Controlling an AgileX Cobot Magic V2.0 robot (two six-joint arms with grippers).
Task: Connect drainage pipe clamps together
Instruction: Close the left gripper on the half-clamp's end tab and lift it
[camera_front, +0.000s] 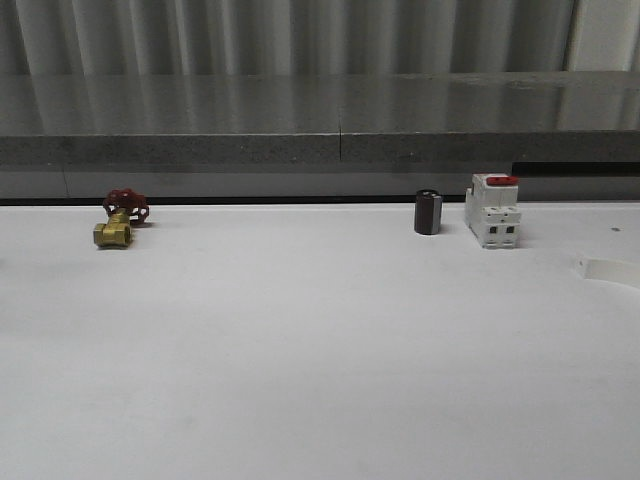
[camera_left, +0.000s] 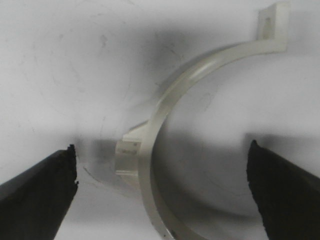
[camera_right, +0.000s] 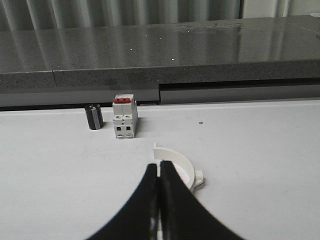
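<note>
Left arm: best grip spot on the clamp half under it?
Grip the curved band of the clamp half mid-arc, near the outer tab, coming straight down. It lies flat on the table between the open left end effector fingers, so one finger lands inside the arc, one outside.

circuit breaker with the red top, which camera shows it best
The front view: the breaker stands upright and unblocked by the table's far edge, just right of a dark cylinder. The right wrist view also shows the breaker whole beside that cylinder, about as large, beyond the right gripper, whose fingers are together.
</note>
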